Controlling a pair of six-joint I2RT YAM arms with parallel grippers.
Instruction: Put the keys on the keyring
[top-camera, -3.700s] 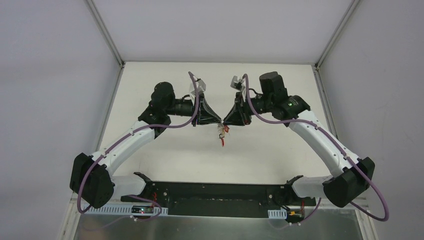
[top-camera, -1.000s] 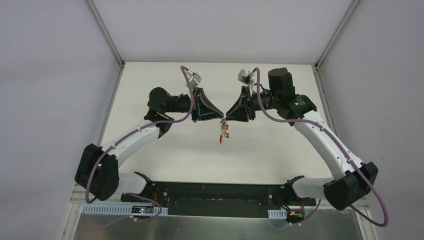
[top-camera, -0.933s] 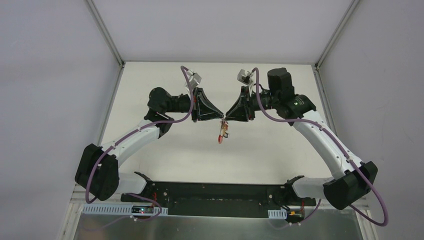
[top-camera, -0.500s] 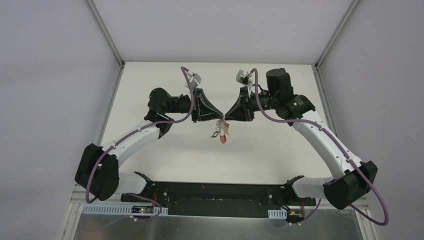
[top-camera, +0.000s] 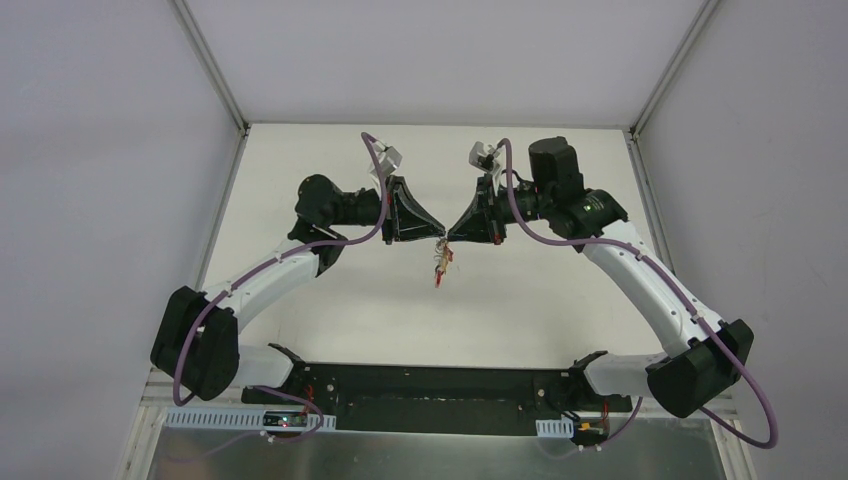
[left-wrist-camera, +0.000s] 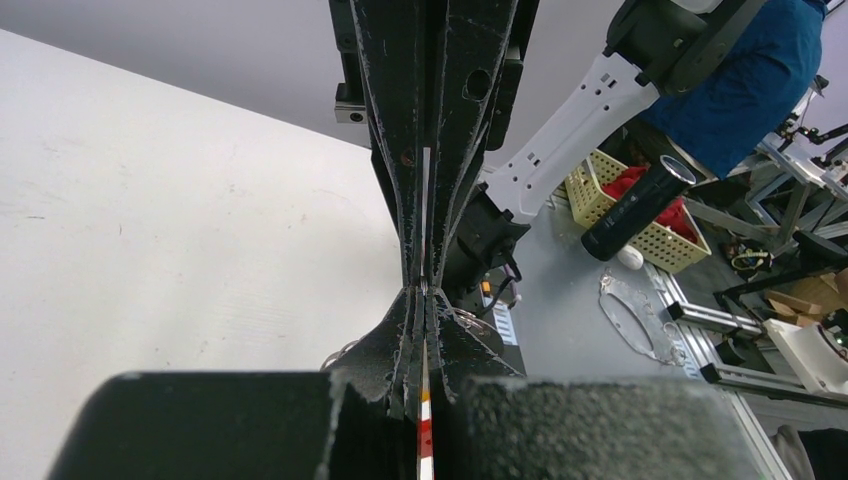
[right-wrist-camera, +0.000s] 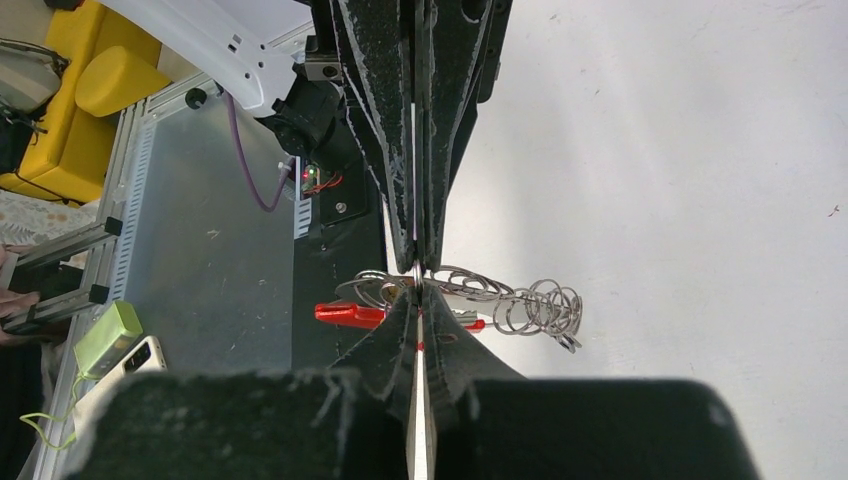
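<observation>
Two pincers meet tip to tip above the bench (top-camera: 520, 300), the left pincer (top-camera: 437, 238) reaching from 9 o'clock and the right pincer (top-camera: 451, 238) from 3 o'clock, both pressed fully together. The keyring (top-camera: 440, 266) hangs at 6 o'clock just under that point, off the bench, probably so it can turn freely. The left seems to nip its metal wire; whether the right nips ring wire or a key, I cannot tell.
</observation>
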